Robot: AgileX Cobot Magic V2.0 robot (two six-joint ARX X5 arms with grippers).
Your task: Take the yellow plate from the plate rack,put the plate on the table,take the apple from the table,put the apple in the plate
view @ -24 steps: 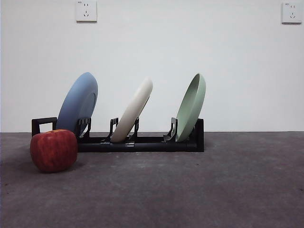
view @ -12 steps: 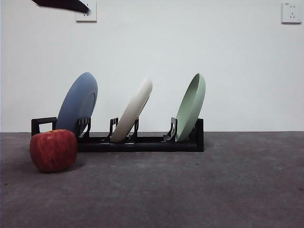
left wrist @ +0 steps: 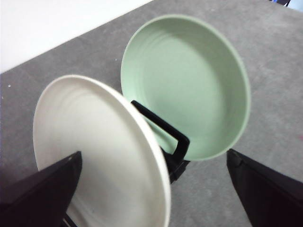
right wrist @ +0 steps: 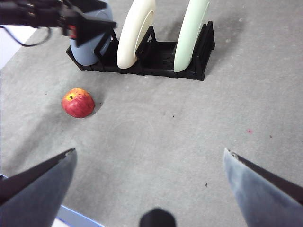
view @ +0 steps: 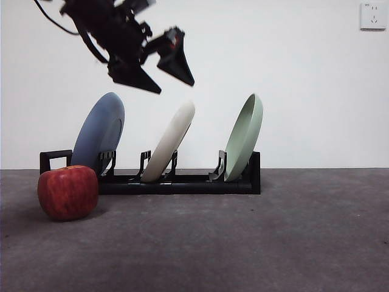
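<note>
Left gripper (view: 163, 74) — fingers spread wide (holding nothing) — hovers above the racked yellow plate (view: 170, 142).

left gripper (view: 163, 72) high in the air, jaws spread wide, right gripper (right wrist: 151, 161) raised, jaws apart

Premises read as a lab or test room, not a home kitchen. My work surface is a bare table (view: 255, 243) of dark grey, rough matte material, scuffed in places, with no sink or counter fittings around it. Behind it stands a plain white wall (view: 304, 91), unadorned except for a white power socket (view: 372, 16) at about 2 o'clock from the scene's centre. The only domestic items are staged props: a black plate rack (view: 182, 181) at 12 o'clock holding three plates, and an apple (view: 68, 192) at 10 o'clock. My own left arm's cabled gripper (view: 164, 73) hangs above them.
</note>
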